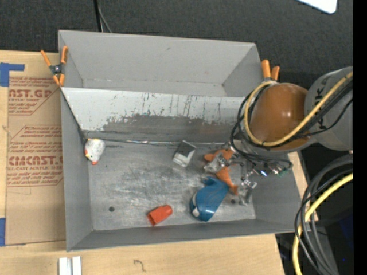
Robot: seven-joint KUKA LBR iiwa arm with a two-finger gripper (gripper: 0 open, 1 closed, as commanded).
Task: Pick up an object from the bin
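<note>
Start at the left of the bin [143, 179], operator: a small white toy [94, 150] with a touch of orange lies alone, tucked where the left wall meets the floor near the back. Nothing is near it.

Move your eye right along the front and you find an orange-red piece [159, 214], short and stubby, lying on the bare floor, well apart from everything else.

Right again, towards the middle and further back, a small grey-and-white block [183, 153] sits tilted on the floor.

Now the busy corner. A blue object [208, 200], rounded and plump with a pale patch at its lower end, lies near the front wall on the right. Just beside it, up and to the right, a few orange pieces [224, 153] are scattered close together.

That is where your gripper [233, 175] is: down low in the right part of the bin, right over those orange pieces, with the blue object just to its front-left. I cannot tell whether it is open or closed, nor whether it has anything in its grasp.

Above it you see the arm's orange-brown cover [276, 114], ringed by yellow-and-black cables [245, 114], reaching in over the right wall.
</note>
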